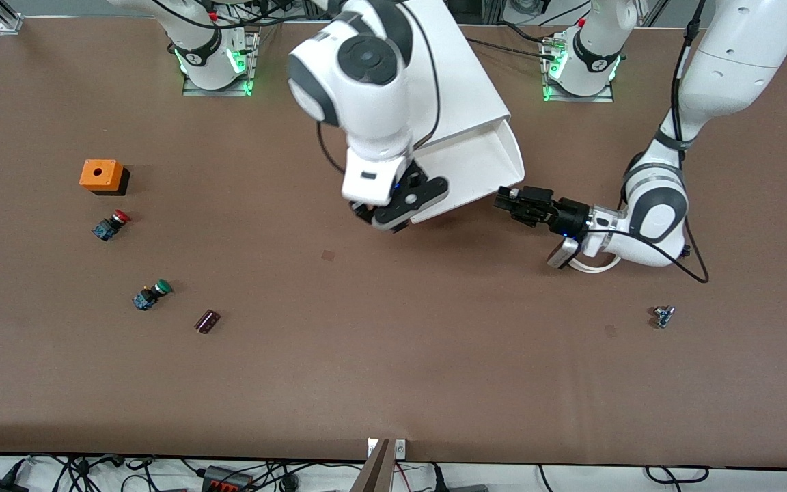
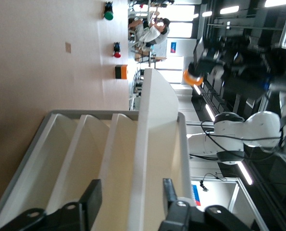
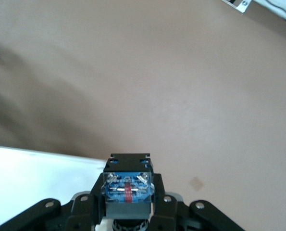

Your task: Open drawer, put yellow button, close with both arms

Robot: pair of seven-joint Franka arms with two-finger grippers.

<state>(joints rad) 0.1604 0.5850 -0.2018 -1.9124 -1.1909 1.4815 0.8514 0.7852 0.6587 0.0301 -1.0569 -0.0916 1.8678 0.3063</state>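
Note:
The white cabinet point(image 1: 462, 82) stands at the middle of the table's robot side. Its top drawer point(image 1: 482, 164) stands pulled out toward the front camera, white inside showing. My left gripper point(image 1: 503, 199) is at the drawer's front corner toward the left arm's end, open, its fingers point(image 2: 92, 195) on either side of the drawer's white edge point(image 2: 150, 144). My right gripper point(image 1: 376, 217) hangs over the drawer's other front corner, shut on the yellow button point(image 3: 128, 187). The button's blue-and-black body faces the right wrist camera. Its orange-yellow cap point(image 2: 192, 77) shows in the left wrist view.
Toward the right arm's end lie an orange box point(image 1: 101, 175), a red-capped button point(image 1: 111, 224), a green-capped button point(image 1: 152, 294) and a small dark part point(image 1: 207, 321). A small metal part point(image 1: 663, 316) lies toward the left arm's end, nearer the front camera.

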